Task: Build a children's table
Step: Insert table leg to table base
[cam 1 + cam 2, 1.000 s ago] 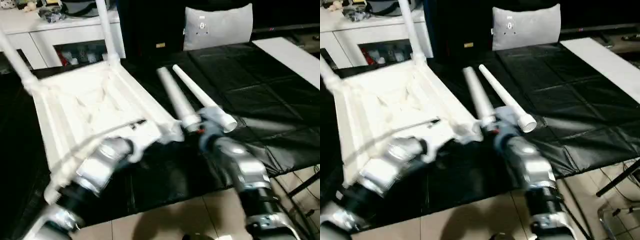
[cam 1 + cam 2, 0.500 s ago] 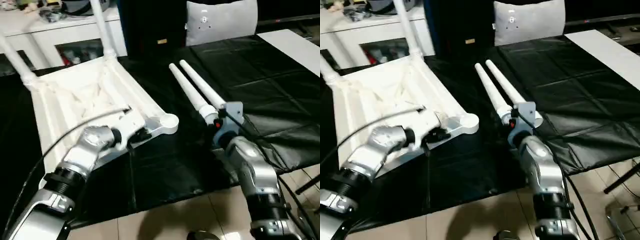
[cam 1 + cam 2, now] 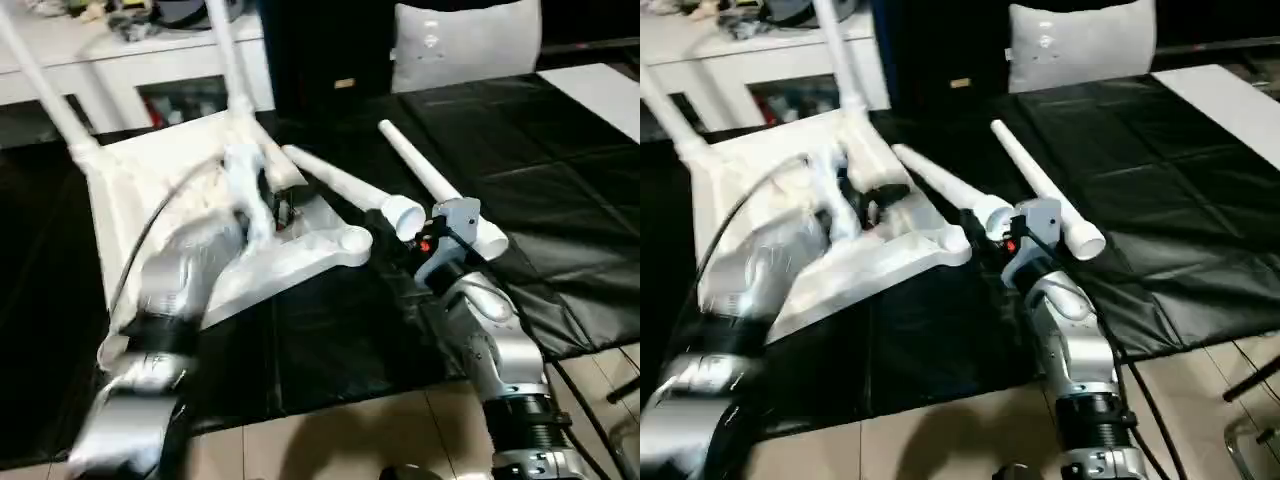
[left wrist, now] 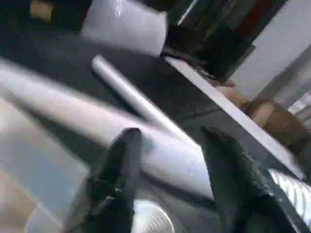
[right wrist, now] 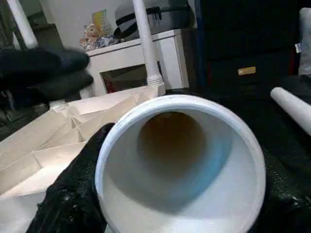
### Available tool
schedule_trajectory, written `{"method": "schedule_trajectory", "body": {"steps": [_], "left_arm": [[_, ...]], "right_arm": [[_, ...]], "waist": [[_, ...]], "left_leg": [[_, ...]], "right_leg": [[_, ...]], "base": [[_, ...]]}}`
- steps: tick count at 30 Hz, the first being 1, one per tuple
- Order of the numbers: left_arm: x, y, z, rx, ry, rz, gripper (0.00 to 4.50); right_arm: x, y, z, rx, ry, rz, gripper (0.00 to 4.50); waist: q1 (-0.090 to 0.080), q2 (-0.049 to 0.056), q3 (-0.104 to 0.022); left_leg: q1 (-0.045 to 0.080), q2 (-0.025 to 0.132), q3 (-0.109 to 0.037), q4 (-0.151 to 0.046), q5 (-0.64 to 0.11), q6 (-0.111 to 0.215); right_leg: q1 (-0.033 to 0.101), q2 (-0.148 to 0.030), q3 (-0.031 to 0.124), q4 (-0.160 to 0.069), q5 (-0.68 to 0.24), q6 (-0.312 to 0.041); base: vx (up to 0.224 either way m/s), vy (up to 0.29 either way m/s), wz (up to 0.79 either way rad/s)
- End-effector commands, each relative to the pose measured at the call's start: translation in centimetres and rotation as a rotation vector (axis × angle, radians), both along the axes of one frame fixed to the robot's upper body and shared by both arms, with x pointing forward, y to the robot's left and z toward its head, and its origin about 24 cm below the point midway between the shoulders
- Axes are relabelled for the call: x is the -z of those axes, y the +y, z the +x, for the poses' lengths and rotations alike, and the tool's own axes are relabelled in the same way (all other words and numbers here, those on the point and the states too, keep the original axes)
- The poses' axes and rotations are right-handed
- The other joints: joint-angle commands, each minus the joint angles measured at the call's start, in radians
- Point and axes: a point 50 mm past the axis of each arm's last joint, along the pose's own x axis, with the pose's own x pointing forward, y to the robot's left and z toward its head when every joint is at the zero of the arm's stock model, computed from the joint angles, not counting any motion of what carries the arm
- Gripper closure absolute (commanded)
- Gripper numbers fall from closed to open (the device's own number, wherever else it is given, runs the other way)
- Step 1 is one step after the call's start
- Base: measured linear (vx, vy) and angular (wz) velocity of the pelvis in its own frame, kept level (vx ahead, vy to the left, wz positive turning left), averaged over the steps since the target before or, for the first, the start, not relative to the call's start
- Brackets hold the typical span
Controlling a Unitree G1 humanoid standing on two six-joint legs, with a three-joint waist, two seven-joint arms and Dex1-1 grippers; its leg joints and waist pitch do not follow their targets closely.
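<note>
The white table top (image 3: 300, 258) lies upside down on the left, ribs up. Two legs (image 3: 45, 85) (image 3: 232, 60) stand in its far corners. The near right corner socket (image 3: 352, 243) is open. My right gripper (image 3: 392, 232) is shut on the wide end of a third leg (image 3: 340, 185), which points back over the top. Its hollow end (image 5: 180, 160) sits between the black fingers (image 5: 73, 194). My left gripper (image 3: 880, 205) hovers open over the top, close to that leg's thin part, its fingers (image 4: 116, 170) spread apart. Another leg (image 3: 440, 185) lies on the mat.
A black mat (image 3: 540, 170) covers the work surface. A white cabinet (image 3: 150, 70) stands behind the table top and a grey cushion (image 3: 465, 45) leans at the back. A white board (image 3: 600, 85) lies at far right. Tiled floor (image 3: 350, 440) runs along the front.
My right gripper has lifted one leg off the mat and swung its thin end left over the table top. My left gripper has risen from the top's near edge and opened.
</note>
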Motion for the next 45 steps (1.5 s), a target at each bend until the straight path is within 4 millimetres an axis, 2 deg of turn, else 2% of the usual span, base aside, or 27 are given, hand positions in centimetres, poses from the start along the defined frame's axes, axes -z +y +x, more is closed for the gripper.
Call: {"method": "schedule_trajectory", "body": {"steps": [1, 2, 6, 7, 8, 10, 14, 15, 17, 20, 21, 22, 23, 26, 30, 33, 39, 41, 45], "left_arm": [[1.4, 0.1, 0.0, -0.058, 0.117, -0.014, 2.05], [1.7, 0.1, -0.1, -0.070, 0.143, -0.016, 1.87], [2.3, 0.1, -0.1, -0.138, 0.227, -0.050, 1.66], [2.4, 0.1, -0.1, -0.167, 0.276, -0.114, 1.66], [2.4, -0.3, -0.1, -0.172, 0.309, -0.198, 1.66], [2.3, -0.5, -0.1, -0.163, 0.324, -0.260, 1.66], [1.8, -1.3, 0.3, -0.140, 0.389, -0.503, 1.58], [1.8, -1.4, 0.3, -0.139, 0.395, -0.519, 1.58], [1.8, -1.6, 0.5, -0.131, 0.420, -0.576, 1.29], [2.2, -2.0, 0.4, -0.121, 0.453, -0.592, 1.16], [2.8, -2.2, 0.4, -0.133, 0.490, -0.579, 1.16], [3.1, -2.3, 0.4, -0.141, 0.504, -0.571, 0.95], [3.3, -2.4, 0.4, -0.143, 0.516, -0.572, 0.95], [3.2, -2.6, 0.5, -0.133, 0.524, -0.598, 0.82], [1.8, -2.7, 1.2, -0.109, 0.474, -0.691, 0.81], [1.0, -2.2, 1.5, -0.109, 0.423, -0.718, 0.81], [0.3, -1.1, 1.8, -0.130, 0.351, -0.715, 1.45], [0.2, -1.0, 1.8, -0.130, 0.338, -0.710, 1.51], [0.0, -0.7, 1.7, -0.132, 0.273, -0.621, 1.88]], "right_arm": [[-1.2, 0.6, 0.1, -0.023, -0.074, 0.008, 1.70], [-1.3, 0.6, 0.1, -0.025, -0.078, 0.009, 1.71], [-1.2, 0.7, 0.0, -0.040, -0.085, 0.003, 1.71], [-1.0, 0.8, -0.2, -0.056, -0.089, -0.006, 1.71], [-1.0, 1.0, -0.3, -0.076, -0.093, -0.013, 1.71], [-0.9, 1.1, -0.4, -0.087, -0.096, -0.016, 1.71], [-1.1, 1.5, -0.7, -0.127, -0.120, -0.025, 1.71], [-1.1, 1.5, -0.7, -0.129, -0.122, -0.026, 1.71], [-1.3, 1.7, -0.8, -0.140, -0.136, -0.030, 1.71], [-1.4, 2.0, -0.9, -0.153, -0.149, -0.031, 1.71], [-1.5, 2.1, -1.0, -0.158, -0.153, -0.033, 1.71], [-1.4, 2.1, -1.0, -0.160, -0.153, -0.034, 1.72], [-1.4, 2.2, -1.1, -0.162, -0.152, -0.036, 1.72], [-1.3, 2.3, -1.1, -0.169, -0.151, -0.044, 1.73], [-0.8, 2.4, -1.4, -0.196, -0.137, -0.063, 1.73], [-0.4, 2.3, -1.4, -0.196, -0.119, -0.080, 1.73], [-0.1, 2.0, -1.3, -0.183, -0.098, -0.104, 1.73], [0.0, 1.9, -1.3, -0.184, -0.094, -0.109, 1.73], [0.3, 1.7, -1.3, -0.189, -0.081, -0.130, 1.73]], "waist": [[0.007, -0.010, -0.076], [0.007, -0.014, -0.077], [0.008, -0.015, -0.079], [0.007, -0.018, -0.078], [0.007, -0.028, -0.077], [0.012, -0.023, -0.076], [0.012, -0.026, -0.080], [0.011, -0.028, -0.079], [0.010, -0.028, -0.079], [0.009, -0.025, -0.077], [0.010, -0.025, -0.077], [0.011, -0.025, -0.076], [0.014, -0.021, -0.076], [0.023, -0.021, -0.078], [0.036, -0.018, -0.078], [0.035, -0.022, -0.075], [0.032, -0.022, -0.077], [0.031, -0.024, -0.077], [0.032, -0.022, -0.078]], "left_leg": [[-0.022, 0.009, 0.012, -0.051, 0.064, 0.169], [-0.023, 0.008, 0.012, -0.050, 0.064, 0.174], [-0.025, 0.009, 0.011, -0.048, 0.073, 0.178], [-0.026, 0.009, 0.012, -0.048, 0.070, 0.180], [-0.027, 0.007, 0.014, -0.047, 0.068, 0.183], [-0.027, 0.006, 0.014, -0.047, 0.065, 0.187], [-0.030, 0.005, 0.011, -0.043, 0.092, 0.206], [-0.031, 0.003, 0.013, -0.041, 0.093, 0.210], [-0.032, 0.001, 0.013, -0.041, 0.088, 0.217], [-0.030, 0.003, 0.012, -0.042, 0.080, 0.220], [-0.029, 0.004, 0.013, -0.041, 0.077, 0.222], [-0.026, 0.004, 0.014, -0.042, 0.073, 0.219], [-0.026, 0.004, 0.013, -0.043, 0.074, 0.216], [-0.023, 0.011, 0.010, -0.044, 0.081, 0.211], [-0.023, 0.015, 0.008, -0.044, 0.074, 0.204], [-0.025, 0.013, 0.010, -0.045, 0.058, 0.196], [-0.028, 0.010, 0.010, -0.044, 0.064, 0.192], [-0.028, 0.010, 0.010, -0.043, 0.065, 0.194], [-0.027, 0.013, 0.009, -0.043, 0.072, 0.199]], "right_leg": [[0.084, -0.049, 0.049, -0.058, -0.177, -0.153], [0.084, -0.048, 0.048, -0.061, -0.184, -0.144], [0.085, -0.048, 0.046, -0.059, -0.190, -0.139], [0.085, -0.047, 0.045, -0.059, -0.195, -0.139], [0.085, -0.047, 0.045, -0.063, -0.201, -0.137], [0.083, -0.047, 0.044, -0.065, -0.217, -0.140], [0.082, -0.046, 0.043, -0.060, -0.194, -0.135], [0.081, -0.044, 0.043, -0.063, -0.193, -0.133], [0.082, -0.045, 0.042, -0.063, -0.201, -0.130], [0.082, -0.045, 0.041, -0.065, -0.215, -0.125], [0.080, -0.044, 0.041, -0.067, -0.219, -0.123], [0.079, -0.043, 0.041, -0.069, -0.228, -0.121], [0.079, -0.043, 0.041, -0.069, -0.234, -0.117], [0.077, -0.045, 0.044, -0.065, -0.218, -0.124], [0.076, -0.050, 0.045, -0.062, -0.204, -0.138], [0.078, -0.050, 0.046, -0.064, -0.215, -0.132], [0.081, -0.050, 0.045, -0.063, -0.208, -0.127], [0.081, -0.050, 0.045, -0.063, -0.207, -0.128], [0.080, -0.051, 0.047, -0.060, -0.201, -0.130]], "base": [[0.000, 0.000, 0.00], [0.000, 0.000, 0.00], [0.000, 0.000, 0.00], [0.000, 0.000, 0.00], [0.000, 0.000, 0.00], [0.000, 0.000, 0.00], [0.000, 0.000, 0.00], [0.000, 0.000, 0.00], [0.000, 0.000, 0.00], [0.000, 0.000, 0.00], [0.000, 0.000, 0.00], [0.000, 0.000, 0.00], [0.000, 0.000, 0.00], [0.000, 0.000, 0.00], [0.000, 0.000, 0.00], [0.000, 0.000, 0.00], [0.000, 0.000, 0.00], [0.000, 0.000, 0.00], [0.000, 0.000, 0.00]]}}
